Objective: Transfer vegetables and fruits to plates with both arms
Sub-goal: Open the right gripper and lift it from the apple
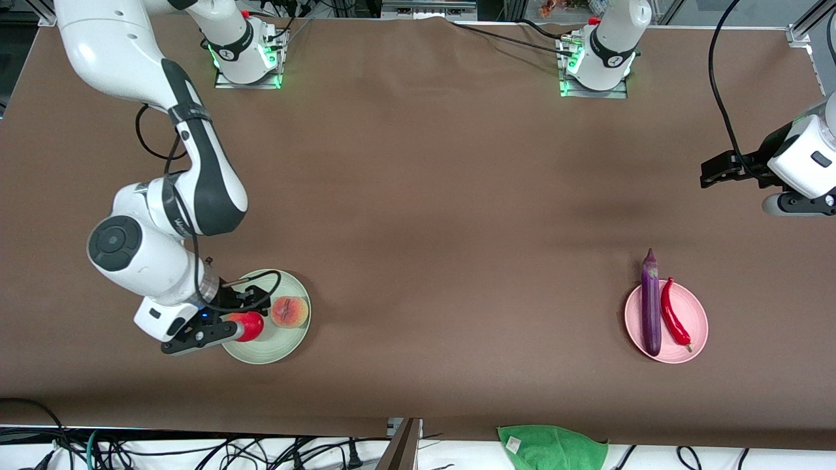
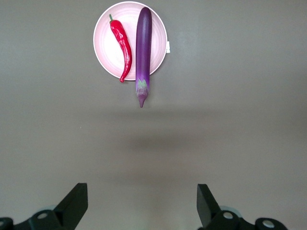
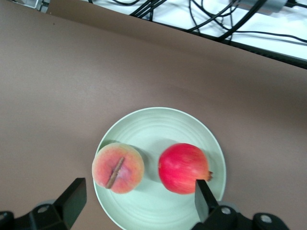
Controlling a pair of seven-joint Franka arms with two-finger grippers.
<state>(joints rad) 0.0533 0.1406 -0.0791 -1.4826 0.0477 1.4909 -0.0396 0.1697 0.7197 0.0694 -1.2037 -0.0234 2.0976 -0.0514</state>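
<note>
My right gripper [image 3: 139,201], jaws wide, empty, hangs over mint plate [image 3: 158,120] w/ peach [image 3: 118,167] & pomegranate [image 3: 183,167]. Left gripper [image 2: 141,203] waits, open.

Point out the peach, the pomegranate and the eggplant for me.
peach [image 3: 118,168], right wrist view, on its top by the stem crease.
pomegranate [image 3: 181,167], right wrist view, middle of its red skin.
eggplant [image 1: 651,307], front view, mid-length of its purple body.
</note>
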